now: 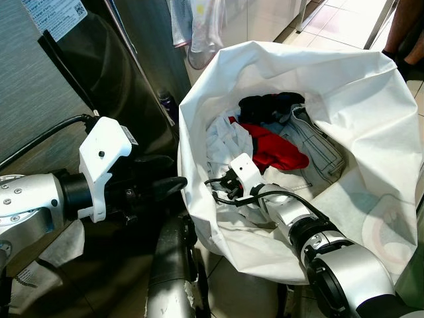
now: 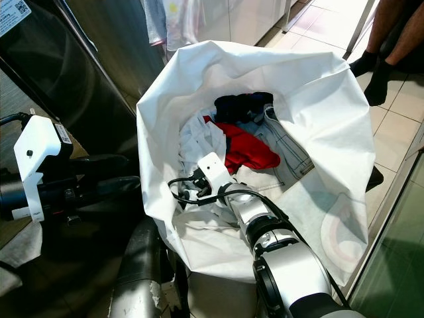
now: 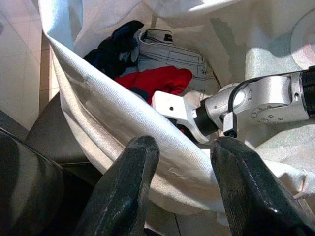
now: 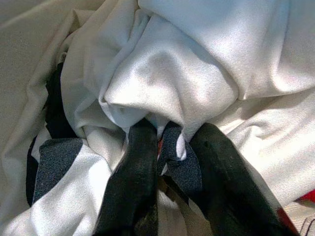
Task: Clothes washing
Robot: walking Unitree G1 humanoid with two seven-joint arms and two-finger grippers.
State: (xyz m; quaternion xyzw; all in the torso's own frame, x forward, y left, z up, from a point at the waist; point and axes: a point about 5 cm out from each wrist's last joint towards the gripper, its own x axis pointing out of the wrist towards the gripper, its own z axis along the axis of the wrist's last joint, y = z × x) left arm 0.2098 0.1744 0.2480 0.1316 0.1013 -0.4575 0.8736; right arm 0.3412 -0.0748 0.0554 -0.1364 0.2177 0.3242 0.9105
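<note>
A big white laundry bag stands open in front of me. Inside lie a red garment, pale jeans, a dark garment and a crumpled white garment. My right arm reaches down into the bag. In the right wrist view my right gripper is shut on a fold of the white garment, with some dark grey cloth pinched in too. My left gripper is open just outside the bag's left wall, at rim height, with nothing between its fingers.
A dark glossy appliance front rises on the left, close behind my left arm. Light clothes hang beyond the bag. A person's feet in black socks stand on the tiled floor at the far right.
</note>
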